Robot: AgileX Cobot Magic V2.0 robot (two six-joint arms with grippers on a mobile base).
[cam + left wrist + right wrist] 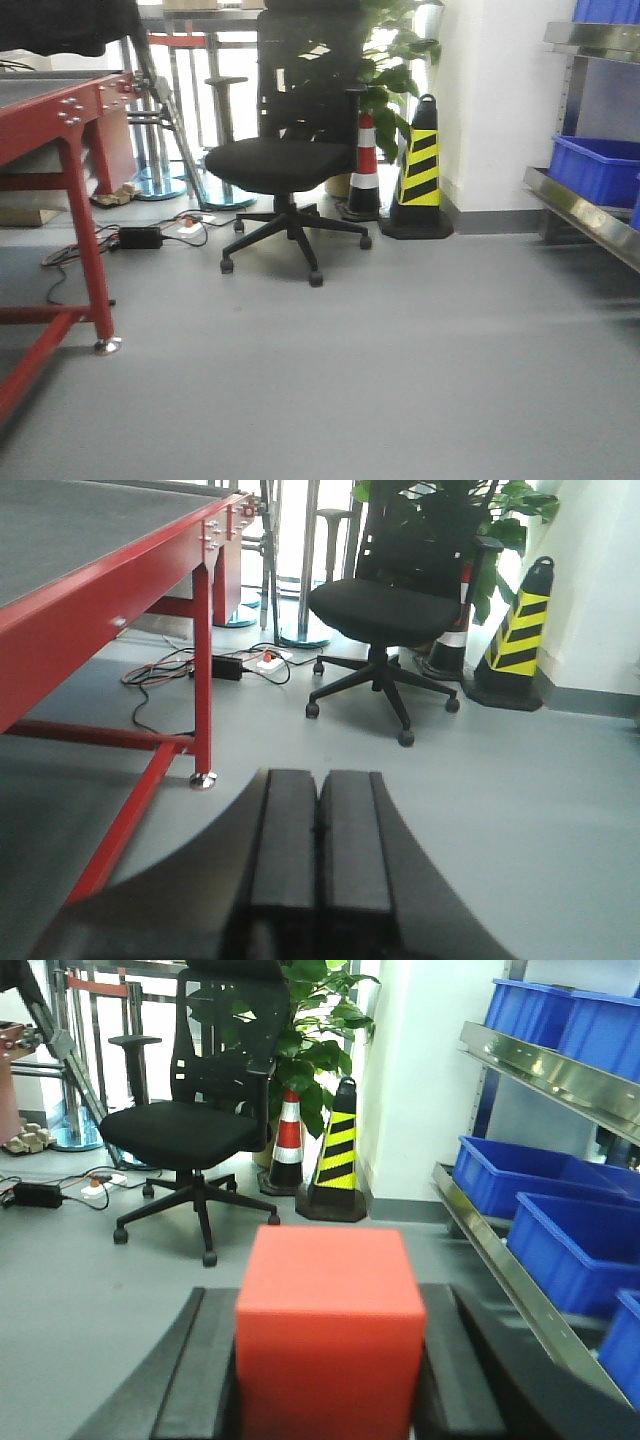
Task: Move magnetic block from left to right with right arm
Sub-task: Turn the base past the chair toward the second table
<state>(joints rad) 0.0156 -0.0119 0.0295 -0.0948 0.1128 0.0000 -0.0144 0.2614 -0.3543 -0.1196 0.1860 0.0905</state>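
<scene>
Between the two dark fingers [200, 1380] of the right gripper [330, 1385] sat the magnetic block [330, 1325], a plain red cube, clamped on both sides and held above the grey floor [120, 1290]. Beyond it stood a black office chair [190, 1125], a yellow-and-black cone [338, 1150] and, to the right, blue bins [520, 1175] on a steel shelf [545, 1065]. Elsewhere, the left gripper [320, 825] was clenched, jaws pressed together with nothing between them, near a red table [100, 590]

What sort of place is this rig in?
Probably a lab or workshop floor: a red steel workbench, blue storage bins on metal shelving, a yellow-black safety cone and an office chair.
</scene>
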